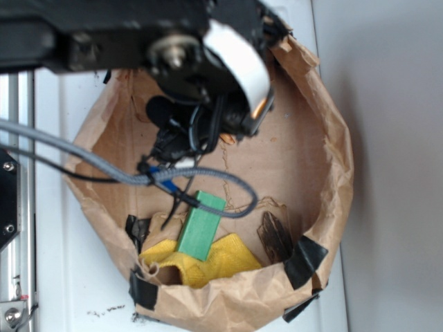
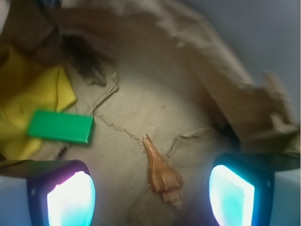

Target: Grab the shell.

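Because the shell lies flat and loose on the brown paper floor of the bag, pointed tail aimed away from the wrist camera and knobbly spire toward it, it sits between the two lit fingers with clear gaps on both sides. The tool stands wide open, holding and touching nothing. The green block, yellow cloth and dark bark-like piece lie together off to one side, leaving the approach free.

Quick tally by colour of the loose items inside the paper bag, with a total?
Orange-brown: 1, the shell
Green: 1, the block
Yellow: 1, the cloth
Dark brown: 1, the bark-like piece
Total: 4
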{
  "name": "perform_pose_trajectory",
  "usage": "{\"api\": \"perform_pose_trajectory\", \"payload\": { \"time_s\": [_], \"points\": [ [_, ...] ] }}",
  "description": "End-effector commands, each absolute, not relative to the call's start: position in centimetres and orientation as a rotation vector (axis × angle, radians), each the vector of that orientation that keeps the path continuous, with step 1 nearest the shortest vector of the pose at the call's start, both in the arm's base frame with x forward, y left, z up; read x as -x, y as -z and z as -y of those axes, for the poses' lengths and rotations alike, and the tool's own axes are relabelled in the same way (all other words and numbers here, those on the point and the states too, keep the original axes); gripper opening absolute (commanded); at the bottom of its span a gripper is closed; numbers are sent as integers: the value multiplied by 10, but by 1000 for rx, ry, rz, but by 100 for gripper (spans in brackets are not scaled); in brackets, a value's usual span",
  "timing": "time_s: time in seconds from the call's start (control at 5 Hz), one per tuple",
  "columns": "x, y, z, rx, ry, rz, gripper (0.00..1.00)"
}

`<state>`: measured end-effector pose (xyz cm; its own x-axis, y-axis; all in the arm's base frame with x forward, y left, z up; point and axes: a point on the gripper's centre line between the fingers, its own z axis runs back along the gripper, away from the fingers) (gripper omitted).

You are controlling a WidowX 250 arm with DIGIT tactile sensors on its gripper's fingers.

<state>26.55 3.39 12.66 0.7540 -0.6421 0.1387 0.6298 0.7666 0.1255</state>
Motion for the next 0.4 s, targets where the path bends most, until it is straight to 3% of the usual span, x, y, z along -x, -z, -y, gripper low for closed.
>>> {"api": "perform_pose_trajectory", "payload": {
  "time_s": [0.0, 0.2],
  "points": [
    [-279, -113, -64, -6, 810, 151, 100],
    [-276, -118, -79, 16, 842, 158, 100]
  ]
}}
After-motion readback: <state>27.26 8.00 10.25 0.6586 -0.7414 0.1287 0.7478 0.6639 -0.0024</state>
